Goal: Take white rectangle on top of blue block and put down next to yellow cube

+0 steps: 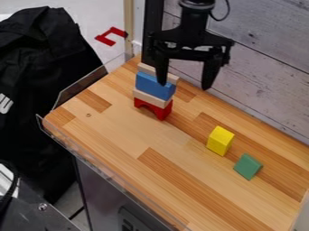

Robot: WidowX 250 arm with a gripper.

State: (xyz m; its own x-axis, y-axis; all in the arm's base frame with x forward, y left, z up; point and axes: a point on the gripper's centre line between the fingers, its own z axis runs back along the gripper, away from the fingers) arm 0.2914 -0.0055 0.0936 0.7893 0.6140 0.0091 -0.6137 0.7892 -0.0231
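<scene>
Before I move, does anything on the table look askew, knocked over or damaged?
Nothing stands out: the pale block tops the upright stack, and the yellow cube and green block rest apart on the table.

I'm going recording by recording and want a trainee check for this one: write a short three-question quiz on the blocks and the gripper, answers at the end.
1. Fill in: the upper white rectangle rests directly on the ____.
2. True or false: the gripper is open.
3. Which lies nearest the yellow cube?
a) red arch
b) green block
c) upper white rectangle

Key: 1. blue block; 2. true; 3. b
</scene>
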